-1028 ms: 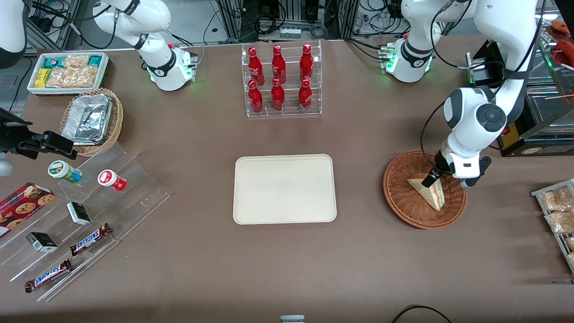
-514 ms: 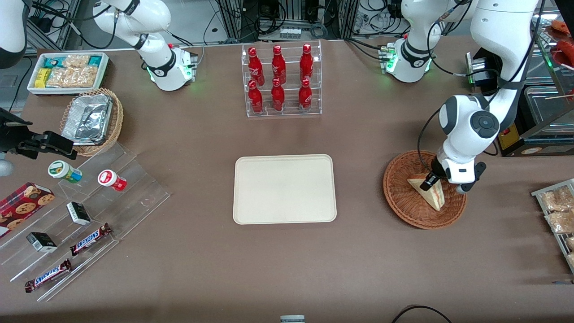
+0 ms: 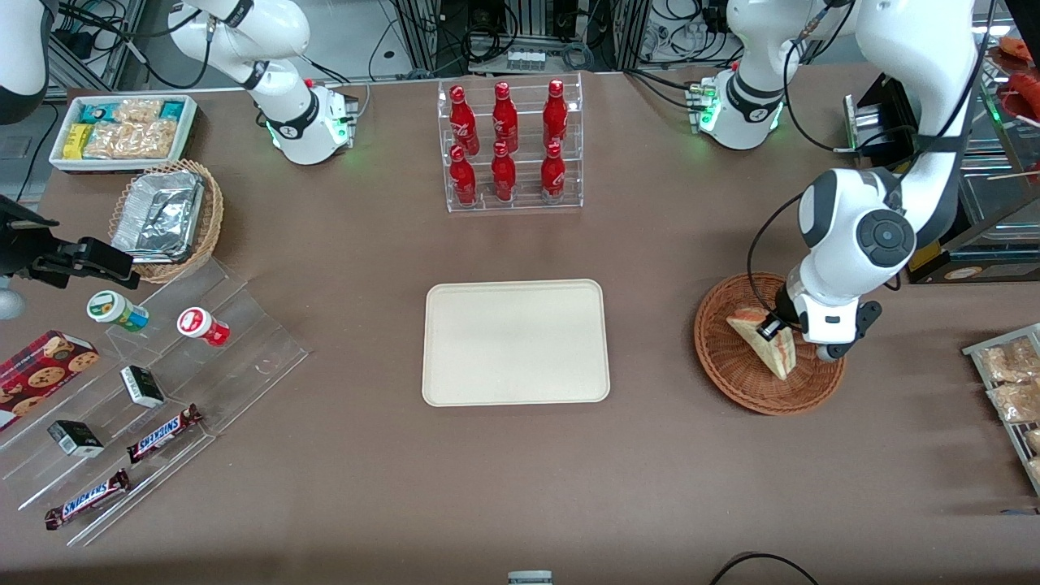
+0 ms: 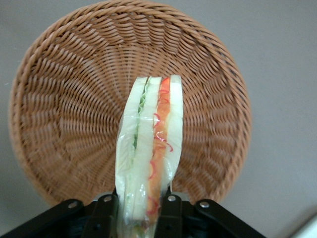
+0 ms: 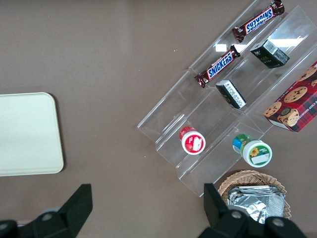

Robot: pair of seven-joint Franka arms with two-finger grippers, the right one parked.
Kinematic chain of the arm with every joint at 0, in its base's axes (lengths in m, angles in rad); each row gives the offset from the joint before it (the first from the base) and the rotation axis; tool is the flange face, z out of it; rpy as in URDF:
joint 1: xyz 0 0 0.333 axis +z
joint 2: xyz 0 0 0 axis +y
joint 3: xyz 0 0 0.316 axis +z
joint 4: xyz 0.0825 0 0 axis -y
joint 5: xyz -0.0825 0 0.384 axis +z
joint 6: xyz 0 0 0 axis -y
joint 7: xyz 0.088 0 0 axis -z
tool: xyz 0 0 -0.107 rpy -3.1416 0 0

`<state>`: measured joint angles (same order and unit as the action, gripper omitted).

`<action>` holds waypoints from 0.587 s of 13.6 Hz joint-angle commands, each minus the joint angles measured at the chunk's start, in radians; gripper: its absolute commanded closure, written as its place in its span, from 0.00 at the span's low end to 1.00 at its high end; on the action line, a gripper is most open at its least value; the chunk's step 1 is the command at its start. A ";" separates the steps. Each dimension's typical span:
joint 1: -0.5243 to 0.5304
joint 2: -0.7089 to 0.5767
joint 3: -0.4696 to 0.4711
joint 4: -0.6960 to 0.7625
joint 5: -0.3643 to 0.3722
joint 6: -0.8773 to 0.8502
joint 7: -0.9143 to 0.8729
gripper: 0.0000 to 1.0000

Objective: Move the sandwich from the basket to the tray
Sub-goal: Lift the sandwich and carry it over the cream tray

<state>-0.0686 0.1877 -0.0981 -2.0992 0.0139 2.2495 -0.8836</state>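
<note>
Tool (image 4: pixel 140 210) clamping wedge-shaped sandwich (image 4: pixel 150 148) – seemingly above woven basket (image 4: pixel 64 99)

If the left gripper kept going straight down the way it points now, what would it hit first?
The gripper, shut on the sandwich, points down into the basket. The sandwich's lower tip would probably meet the woven basket floor first; how far it has lifted is unclear.

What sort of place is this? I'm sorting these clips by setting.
Probably a lab bench set up as a mock snack shop: a rack of red bottles, chocolate bars on clear steps, cabling at the table's edge. The claw holds a sandwich over a basket, beside a tray.
</note>
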 commanded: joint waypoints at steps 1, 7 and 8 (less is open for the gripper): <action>-0.075 -0.036 0.001 0.144 0.012 -0.221 -0.012 1.00; -0.391 0.007 -0.006 0.317 0.012 -0.389 -0.067 1.00; -0.433 0.034 -0.006 0.335 0.011 -0.381 -0.067 1.00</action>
<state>-0.4178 0.1598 -0.1180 -1.8194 0.0142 1.8828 -0.9367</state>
